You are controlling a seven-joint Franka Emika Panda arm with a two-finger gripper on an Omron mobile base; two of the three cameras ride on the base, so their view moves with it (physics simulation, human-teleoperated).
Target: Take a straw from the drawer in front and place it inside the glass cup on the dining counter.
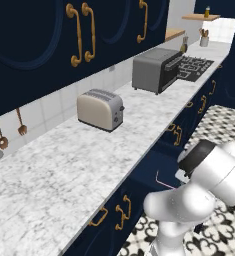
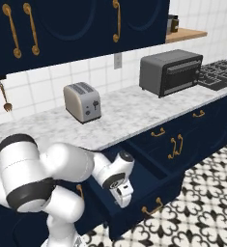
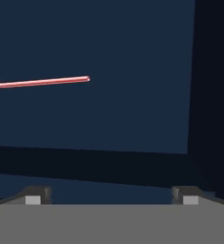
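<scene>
Over the open drawer [image 2: 148, 185], w/ our gripper [image 3: 111, 195] spread fully apart, we're holding nothing and touching nothing, looking down at the straw [image 3: 42, 81] lying on the drawer floor.

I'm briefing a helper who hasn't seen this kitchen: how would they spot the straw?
Start at the marble worktop with the toaster. Below it one navy drawer stands pulled open. On its dark floor lies the straw, the only thin pinkish-red line there, bent at one end.
</scene>
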